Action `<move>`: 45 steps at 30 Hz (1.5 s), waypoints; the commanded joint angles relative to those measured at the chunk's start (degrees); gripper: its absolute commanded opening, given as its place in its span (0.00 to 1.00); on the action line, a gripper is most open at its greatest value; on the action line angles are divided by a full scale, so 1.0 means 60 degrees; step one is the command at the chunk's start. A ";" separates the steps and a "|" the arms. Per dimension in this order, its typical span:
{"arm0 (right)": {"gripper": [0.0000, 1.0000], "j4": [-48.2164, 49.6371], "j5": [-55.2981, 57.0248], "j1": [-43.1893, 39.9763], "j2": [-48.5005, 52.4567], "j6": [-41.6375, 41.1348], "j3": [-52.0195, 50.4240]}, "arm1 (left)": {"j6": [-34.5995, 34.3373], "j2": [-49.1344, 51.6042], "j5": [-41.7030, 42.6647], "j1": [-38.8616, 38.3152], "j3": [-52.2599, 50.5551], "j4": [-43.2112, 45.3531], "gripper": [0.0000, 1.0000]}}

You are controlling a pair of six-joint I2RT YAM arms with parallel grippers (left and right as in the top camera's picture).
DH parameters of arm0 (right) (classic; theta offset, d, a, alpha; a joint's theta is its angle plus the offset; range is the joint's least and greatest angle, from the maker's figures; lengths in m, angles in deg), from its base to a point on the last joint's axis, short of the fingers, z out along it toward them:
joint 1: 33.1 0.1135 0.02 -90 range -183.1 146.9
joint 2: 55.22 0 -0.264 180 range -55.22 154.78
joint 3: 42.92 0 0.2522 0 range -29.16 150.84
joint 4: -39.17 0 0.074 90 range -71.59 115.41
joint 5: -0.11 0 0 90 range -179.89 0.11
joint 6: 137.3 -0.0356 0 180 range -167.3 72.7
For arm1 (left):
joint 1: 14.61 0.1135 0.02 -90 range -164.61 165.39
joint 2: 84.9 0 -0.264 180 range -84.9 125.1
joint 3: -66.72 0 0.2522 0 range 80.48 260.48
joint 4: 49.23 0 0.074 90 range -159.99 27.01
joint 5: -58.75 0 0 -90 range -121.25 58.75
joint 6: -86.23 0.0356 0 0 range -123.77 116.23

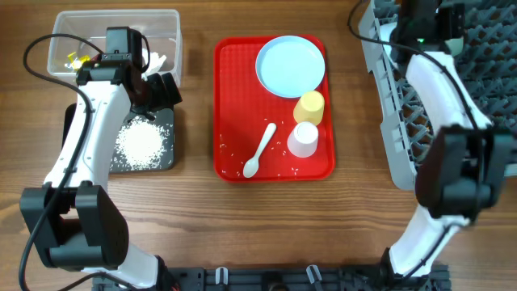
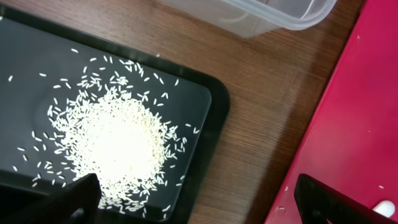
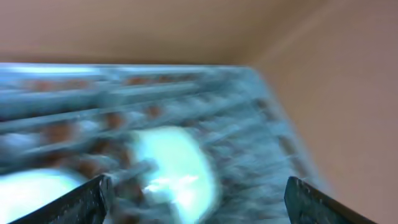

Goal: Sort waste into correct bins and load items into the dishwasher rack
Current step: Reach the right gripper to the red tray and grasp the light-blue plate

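Your left gripper sits closest to the lens, its jaws spread wide with nothing between them, hovering low over the far edge of the black tray, where the rice grains lie in a loose heap. Just beyond it the clear tub holds the yellow wrappers and what looks like white tissue, so you can judge the waste as mostly sorted; only a few stray grains show on the red serving tray. Loading is partly done. The right wrist view is badly blurred, but two pale blue rounded shapes, most likely the bowls, sit among the prongs of the dishwasher rack. On the red tray you have yet to load the plate, the yellow cup, the white cup and the white spoon. Your left arm reaches forward along the table's left side, wrist bent down over the black tray. Your right arm stretches far forward over the rack, and your right gripper points mostly forward with its fingers far apart and empty, the nearer bowl lying beyond them and not gripped.
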 commanded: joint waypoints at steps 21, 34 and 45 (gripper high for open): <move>0.44 -0.3734 -0.5814 0.3184 0.0940 -0.7122 0.0138 | -0.0153 0.0091 0.0080 0.0026 -0.0036 0.0025 1.00; 0.49 -0.4105 -0.4561 0.3180 0.1537 -0.8528 0.0124 | -0.0153 0.0091 0.0076 0.0026 -0.0036 0.0025 1.00; 0.47 -0.4000 -0.3865 0.3169 0.2000 -0.8783 -0.0076 | -0.0153 0.0091 0.0080 0.0026 -0.0036 0.0025 1.00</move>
